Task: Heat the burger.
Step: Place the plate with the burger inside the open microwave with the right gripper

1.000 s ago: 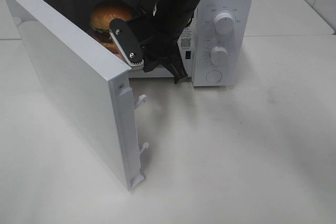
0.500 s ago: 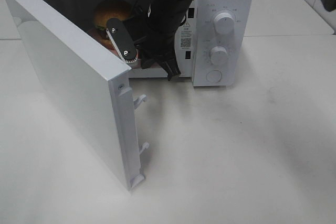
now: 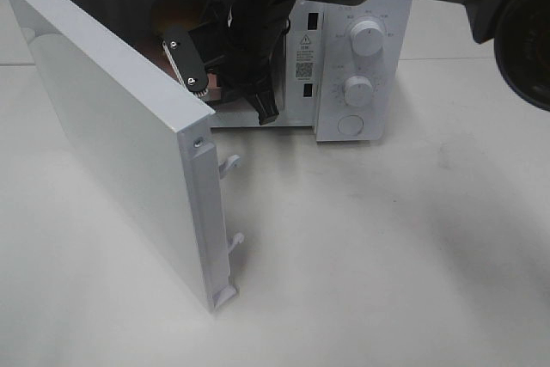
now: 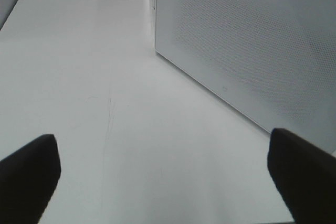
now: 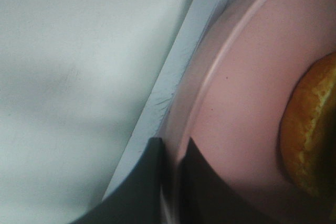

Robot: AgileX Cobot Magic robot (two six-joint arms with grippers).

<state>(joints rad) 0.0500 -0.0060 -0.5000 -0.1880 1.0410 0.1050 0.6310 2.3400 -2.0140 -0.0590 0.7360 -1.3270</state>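
Pushed further into the microwave [image 3: 352, 66] than 1 second ago, with the right gripper [image 5: 173, 153] and its arm now masking most of the opening beyond the open door [image 3: 112, 126]. Pinched tight on the rim of the pink plate [image 5: 236, 103], close by the white sill [image 5: 157, 103]. Carrying the burger [image 5: 313, 129] on that plate, just inside the oven mouth. Best to keep the plate level, slide it well past the sill, set it down flat, and only then let go and back straight out. Of the burger, just 1 edge of a glossy golden-brown bun on show, faintly crinkled; no sight of the layers below. As for the left gripper [image 4: 165, 171], spread wide and holding nothing over the table [image 4: 105, 77] beside the door.
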